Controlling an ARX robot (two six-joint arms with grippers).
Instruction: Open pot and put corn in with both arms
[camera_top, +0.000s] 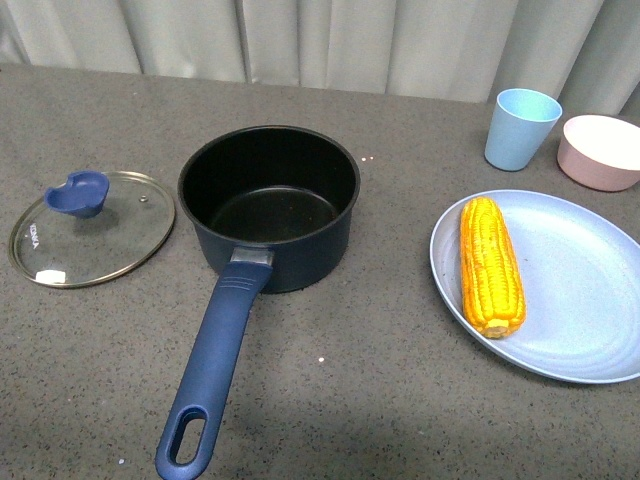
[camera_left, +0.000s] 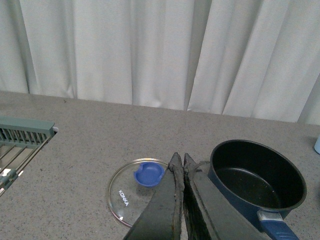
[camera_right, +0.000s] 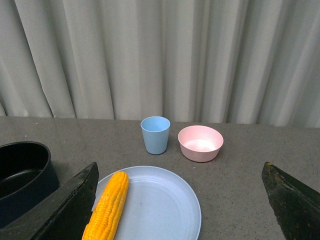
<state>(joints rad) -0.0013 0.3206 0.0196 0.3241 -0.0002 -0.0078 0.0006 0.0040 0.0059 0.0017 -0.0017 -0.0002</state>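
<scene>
Front view: the pot (camera_top: 268, 205) stands open mid-table, with its lid (camera_top: 92, 228) flat just to the left, leaving the mouth free. The corn (camera_top: 491, 266) lies on the right-hand plate (camera_top: 580, 290). The left gripper (camera_left: 179, 159) is pinched closed and empty. The right gripper (camera_right: 180, 163) gapes wide toward the corn, likely ready to grasp it.

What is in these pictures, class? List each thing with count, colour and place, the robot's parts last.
pot: one, dark blue, black inside, mid-table, empty
lid: one, clear glass, blue knob, left of the pot
corn: one, yellow, lying on the plate
plate: one, pale blue, right of the pot
cup: one, pale blue, behind the plate
bowl: one, pink, right of the cup
rack: one, green, far left, left wrist view only
table: one, speckled grey
curtain: one, pale grey, behind the table
left gripper: one, black, shut, near the lid
right gripper: one, black, open, near the plate
</scene>
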